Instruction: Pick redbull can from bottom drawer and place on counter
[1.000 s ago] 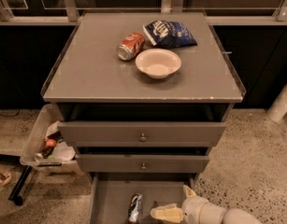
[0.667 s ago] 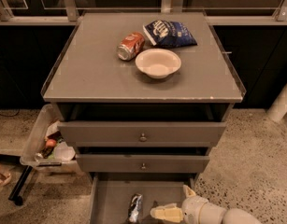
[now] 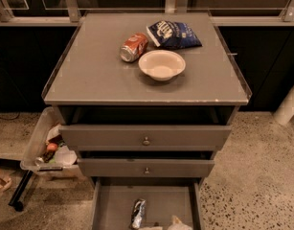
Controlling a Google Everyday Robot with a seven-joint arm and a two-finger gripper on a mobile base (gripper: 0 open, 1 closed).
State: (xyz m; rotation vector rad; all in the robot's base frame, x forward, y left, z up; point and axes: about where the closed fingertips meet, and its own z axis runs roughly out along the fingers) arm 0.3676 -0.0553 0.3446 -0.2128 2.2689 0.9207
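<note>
The redbull can [image 3: 138, 213] is slim and silvery and lies on its side in the open bottom drawer [image 3: 113, 205], left of the middle. Only a pale tip of my gripper [image 3: 177, 223] shows at the bottom edge of the view, inside the drawer and just right of the can, apart from it. The rest of the arm is out of view. The counter [image 3: 94, 75] is the flat grey top of the cabinet, with a thin clear raised edge.
On the counter lie a red-orange soda can [image 3: 133, 47], a white bowl [image 3: 162, 64] and a blue chip bag [image 3: 174, 34]. The two knobbed drawers [image 3: 145, 137] above stand slightly out. A clear bin with trash [image 3: 46, 147] sits left of the cabinet.
My arm and gripper have moved down into the drawer; only a tip is left showing. The can has not moved.
</note>
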